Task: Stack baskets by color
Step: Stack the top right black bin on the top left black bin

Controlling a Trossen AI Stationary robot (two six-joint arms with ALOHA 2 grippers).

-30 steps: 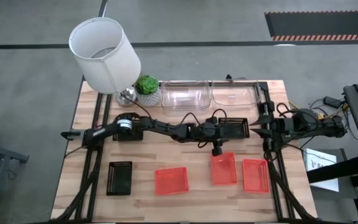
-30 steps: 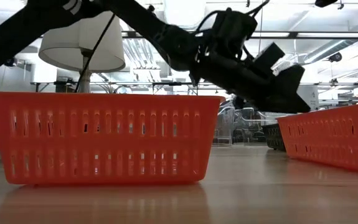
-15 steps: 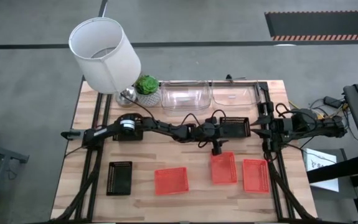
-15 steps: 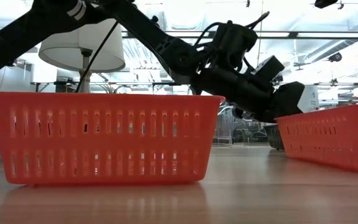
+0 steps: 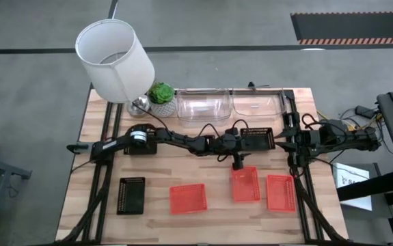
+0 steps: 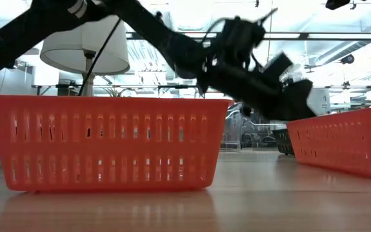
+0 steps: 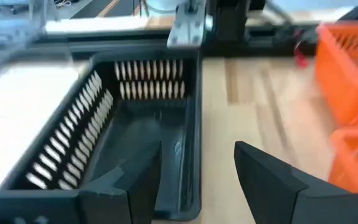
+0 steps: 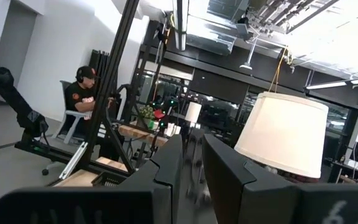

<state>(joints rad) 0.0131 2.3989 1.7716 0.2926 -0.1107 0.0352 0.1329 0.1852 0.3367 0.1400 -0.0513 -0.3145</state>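
Black perforated plastic basket [image 5: 131,195] seen front-left on wooden tabletop [image 5: 87,184]. Three red-orange slotted baskets [image 5: 187,198] lined along front, apart. Left gripper [image 5: 238,165] fingers [image 7: 263,177] spread, beside second black basket [image 5: 256,139]. Right gripper [image 5: 293,139] fingers nearly together, nothing held.

3 red baskets [image 5: 245,184] front row, unstacked.

Four cameras: overhead, tabletop, two wrists.
Overhead and tabletop views share the red basket [image 5: 187,198] [image 6: 108,142]; the right wrist faces the room.
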